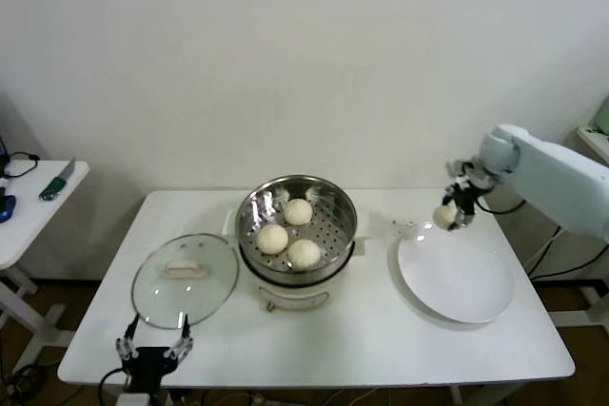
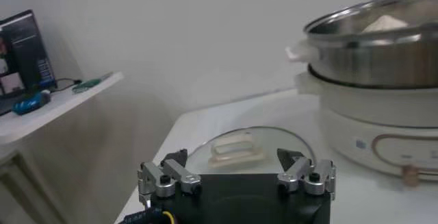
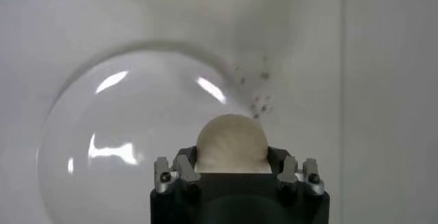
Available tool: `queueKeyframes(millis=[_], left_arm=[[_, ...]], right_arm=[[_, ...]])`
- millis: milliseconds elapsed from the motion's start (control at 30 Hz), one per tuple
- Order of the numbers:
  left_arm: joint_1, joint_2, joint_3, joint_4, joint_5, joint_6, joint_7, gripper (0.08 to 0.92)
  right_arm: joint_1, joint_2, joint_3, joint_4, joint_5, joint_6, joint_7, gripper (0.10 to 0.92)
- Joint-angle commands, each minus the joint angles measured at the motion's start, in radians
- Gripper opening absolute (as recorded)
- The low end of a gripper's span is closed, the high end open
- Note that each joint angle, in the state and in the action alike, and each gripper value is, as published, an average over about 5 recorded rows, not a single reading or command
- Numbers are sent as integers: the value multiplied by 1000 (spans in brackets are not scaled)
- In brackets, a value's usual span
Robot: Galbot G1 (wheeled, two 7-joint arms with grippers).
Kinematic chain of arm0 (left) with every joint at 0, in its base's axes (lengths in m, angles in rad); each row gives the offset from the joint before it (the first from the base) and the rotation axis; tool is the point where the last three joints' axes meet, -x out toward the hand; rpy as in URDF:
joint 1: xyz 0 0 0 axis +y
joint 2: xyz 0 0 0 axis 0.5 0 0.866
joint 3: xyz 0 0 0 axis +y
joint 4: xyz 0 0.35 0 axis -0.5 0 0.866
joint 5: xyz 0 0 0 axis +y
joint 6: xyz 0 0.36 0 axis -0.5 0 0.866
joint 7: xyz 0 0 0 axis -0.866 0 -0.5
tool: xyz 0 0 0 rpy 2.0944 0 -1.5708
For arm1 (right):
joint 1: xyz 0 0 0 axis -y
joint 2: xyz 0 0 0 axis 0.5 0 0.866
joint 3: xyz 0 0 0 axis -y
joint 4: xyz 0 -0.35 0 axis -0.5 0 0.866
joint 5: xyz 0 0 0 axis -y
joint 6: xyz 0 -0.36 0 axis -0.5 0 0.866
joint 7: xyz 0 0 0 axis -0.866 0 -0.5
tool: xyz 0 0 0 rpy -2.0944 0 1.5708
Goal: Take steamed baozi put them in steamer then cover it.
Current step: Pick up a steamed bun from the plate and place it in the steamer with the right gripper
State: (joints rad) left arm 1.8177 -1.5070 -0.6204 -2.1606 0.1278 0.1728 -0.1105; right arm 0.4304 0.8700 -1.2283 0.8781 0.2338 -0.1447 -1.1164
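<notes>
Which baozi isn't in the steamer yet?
The baozi in the right gripper, held above the plate; the other three sit in the steamer.

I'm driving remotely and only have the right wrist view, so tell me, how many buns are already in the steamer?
Observer: Three baozi sit in the steamer.
Operator: Where is my bun relative to the pot?
Observer: The right gripper holds the fourth baozi above the far edge of the white plate, to the steamer's right.
Operator: And the lid?
Observer: The cover lies flat on the table left of the steamer, the open left gripper just in front of it.
</notes>
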Motion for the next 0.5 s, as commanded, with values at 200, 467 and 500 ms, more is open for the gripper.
queueKeyframes(millis=[200, 467, 500], left_arm=[[21, 12, 28, -30, -4, -1, 24, 823], [24, 44, 46, -33, 16, -17, 28, 823], [22, 46, 46, -31, 20, -18, 28, 823]], right_arm=[[415, 354, -383, 45, 643, -150, 53, 679], [404, 481, -426, 78, 765, -200, 104, 681], [400, 489, -432, 81, 766, -202, 109, 682]])
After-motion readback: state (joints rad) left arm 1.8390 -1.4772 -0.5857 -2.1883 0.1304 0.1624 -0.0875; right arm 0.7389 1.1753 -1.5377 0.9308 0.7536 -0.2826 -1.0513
